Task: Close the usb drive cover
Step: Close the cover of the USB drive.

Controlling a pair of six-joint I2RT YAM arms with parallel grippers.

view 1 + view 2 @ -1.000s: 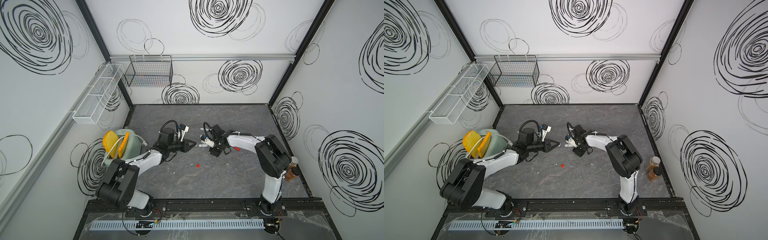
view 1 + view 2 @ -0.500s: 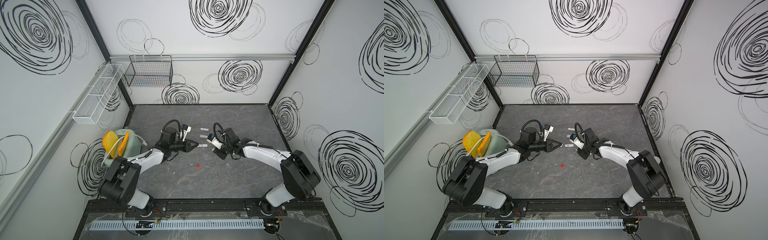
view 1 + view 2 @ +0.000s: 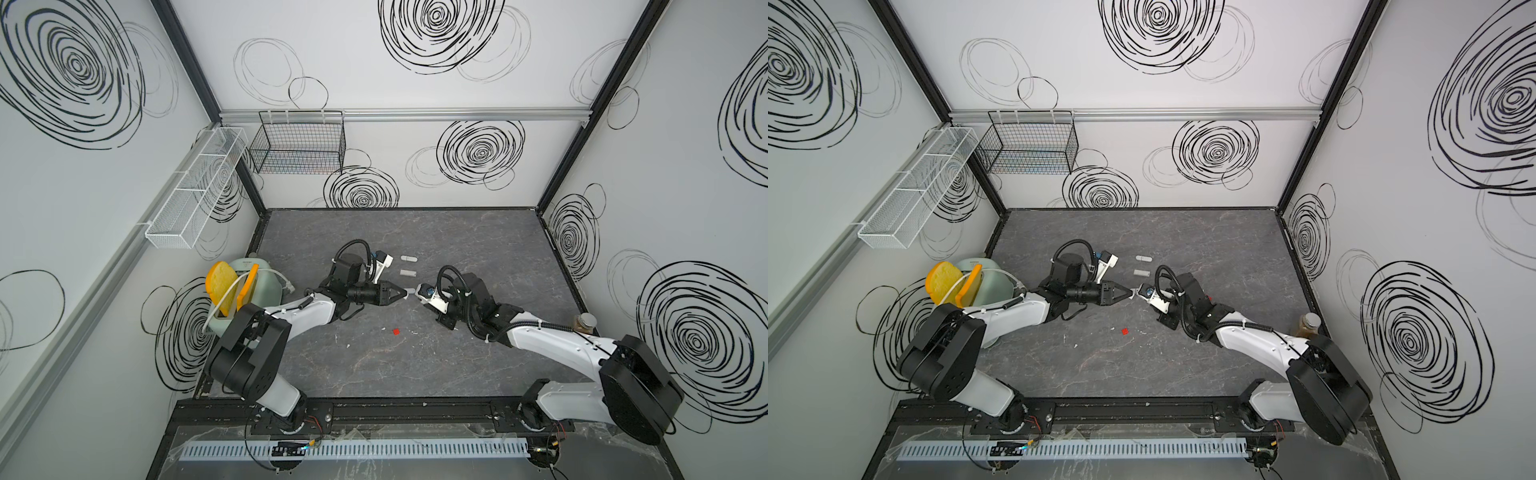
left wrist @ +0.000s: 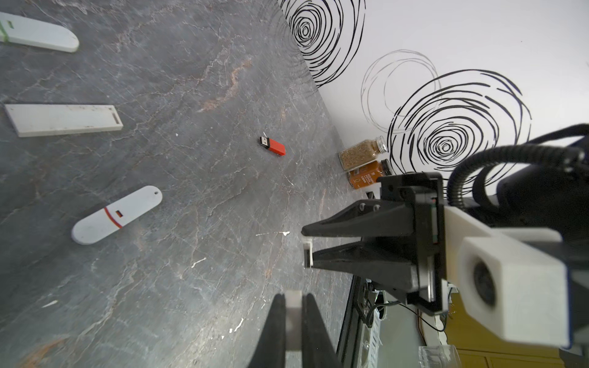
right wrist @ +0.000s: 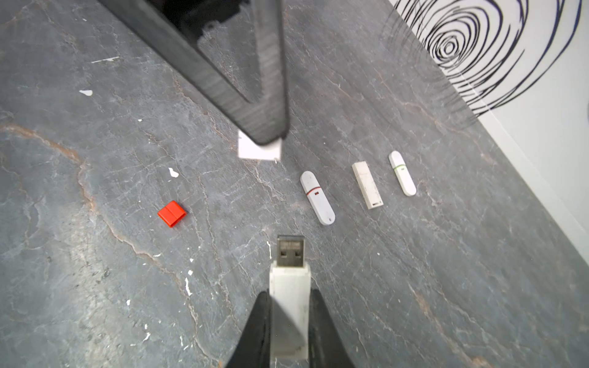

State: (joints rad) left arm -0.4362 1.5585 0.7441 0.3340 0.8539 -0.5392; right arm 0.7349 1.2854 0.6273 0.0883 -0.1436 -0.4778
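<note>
No legible text shows on anything.

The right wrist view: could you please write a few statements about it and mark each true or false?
1. The right gripper is shut on a white USB drive with its metal plug bare. True.
2. The left gripper holds a red cap. False: it grips a white cap; the red cap lies on the table.
3. The white cap already covers the plug. False: they are apart.
4. A red-banded white drive lies capped on the table. True.
</note>
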